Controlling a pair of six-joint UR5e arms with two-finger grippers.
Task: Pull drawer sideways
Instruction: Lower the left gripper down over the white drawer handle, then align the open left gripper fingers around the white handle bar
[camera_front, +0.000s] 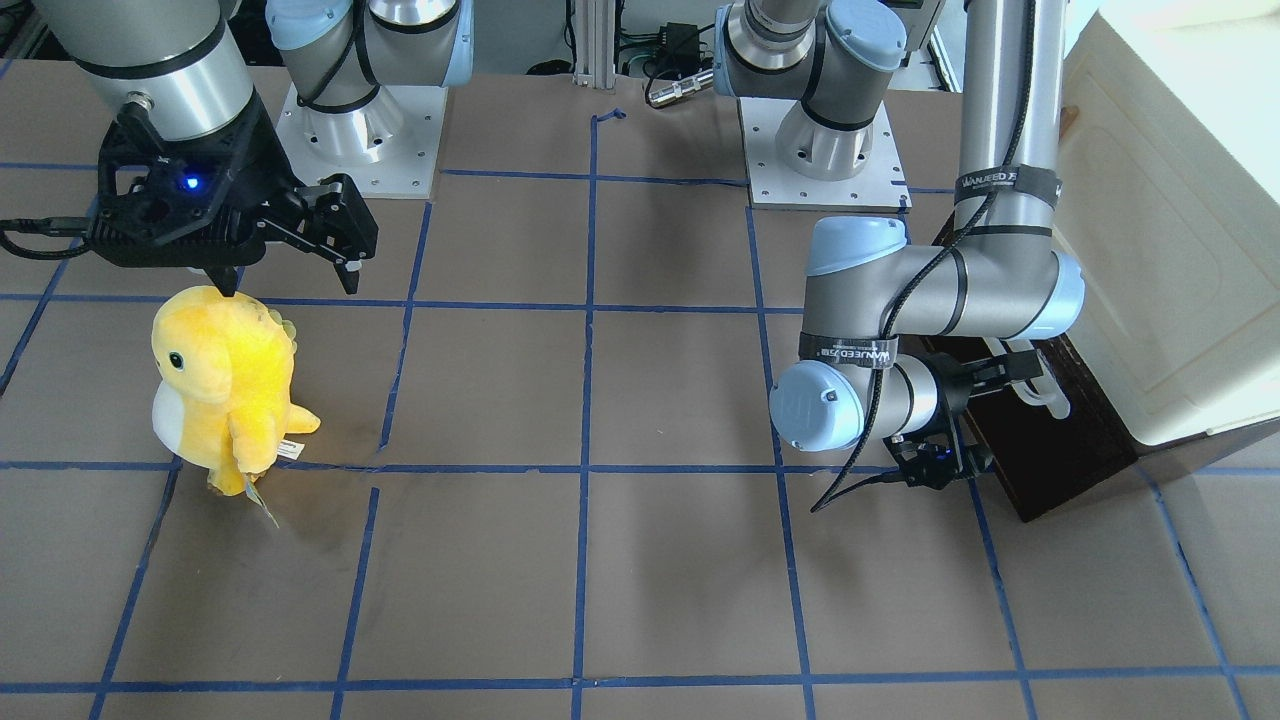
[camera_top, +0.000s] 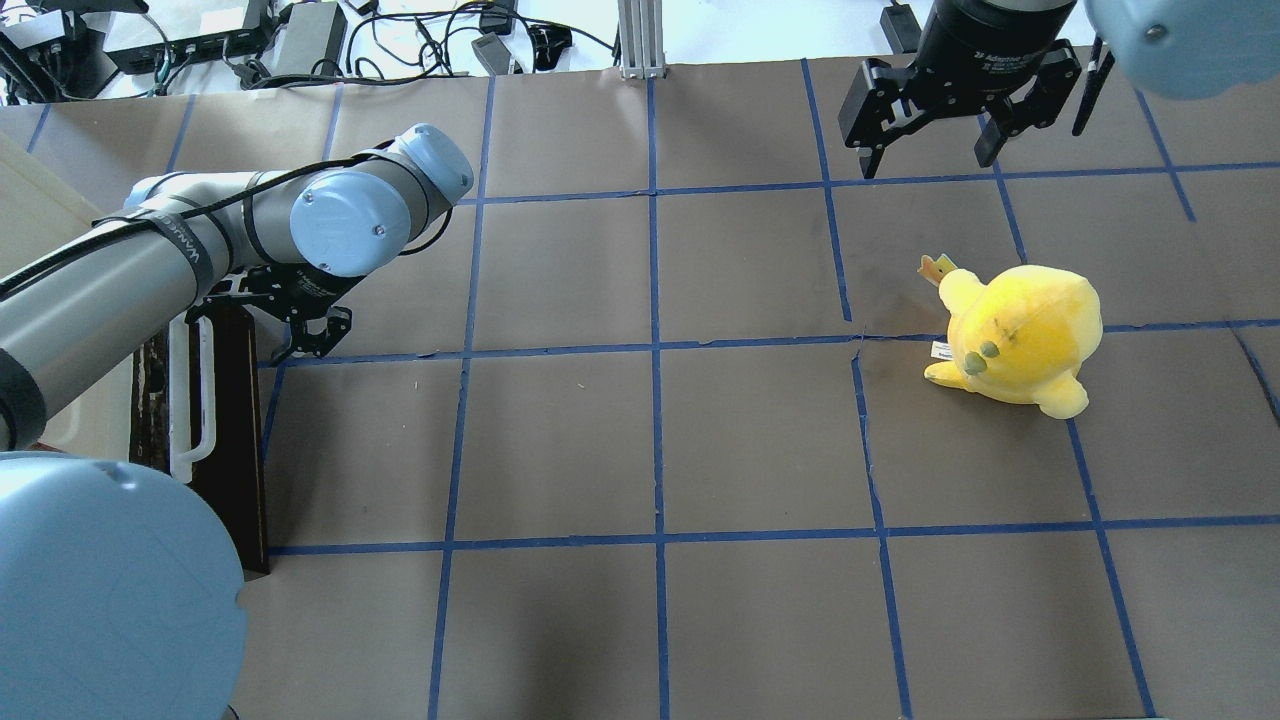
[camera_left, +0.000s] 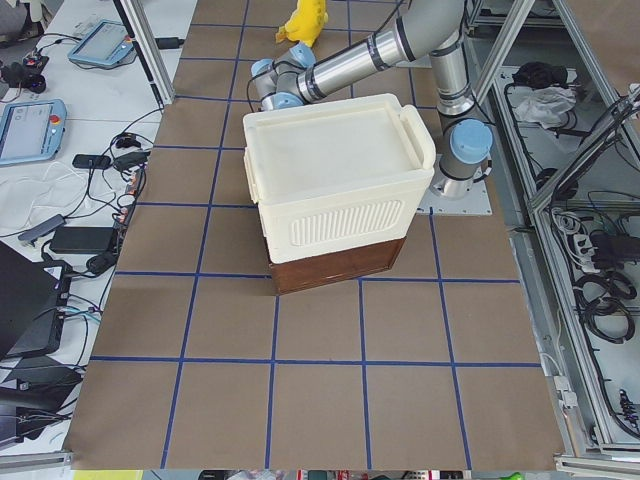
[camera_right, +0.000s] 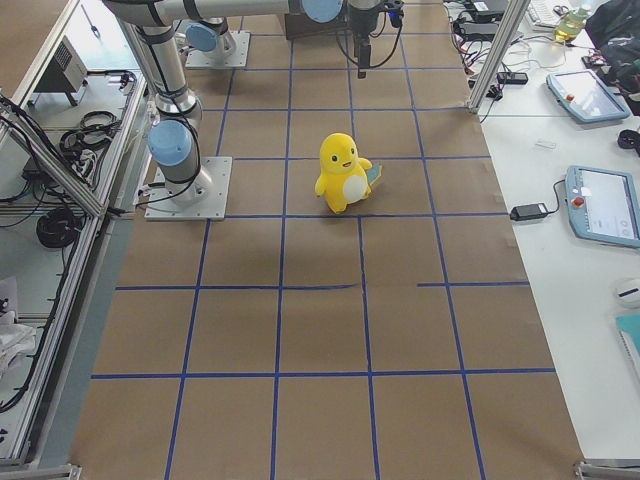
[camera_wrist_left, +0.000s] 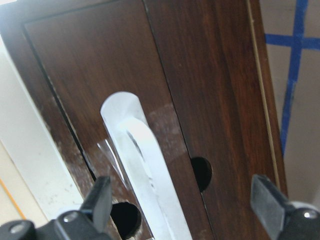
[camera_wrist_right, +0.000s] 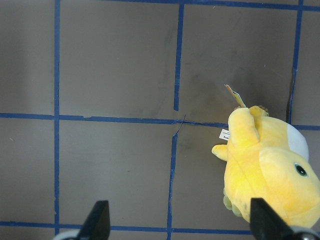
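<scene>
The dark brown drawer (camera_front: 1065, 445) sits at the base of a cream-white cabinet (camera_front: 1170, 250), with a long white loop handle (camera_wrist_left: 145, 170) on its front. It also shows in the overhead view (camera_top: 228, 420) and in the left side view (camera_left: 340, 265). My left gripper (camera_wrist_left: 182, 200) is open right in front of the drawer front. The handle stands between its fingers (camera_wrist_left: 100, 197), nearer the left one. I cannot tell whether a finger touches it. My right gripper (camera_top: 935, 150) is open and empty, hanging above the table far from the drawer.
A yellow plush toy (camera_top: 1020, 335) stands on the brown table near my right gripper; it also shows in the right wrist view (camera_wrist_right: 270, 170). Blue tape lines grid the table. The arm bases (camera_front: 360, 130) stand at the robot's edge.
</scene>
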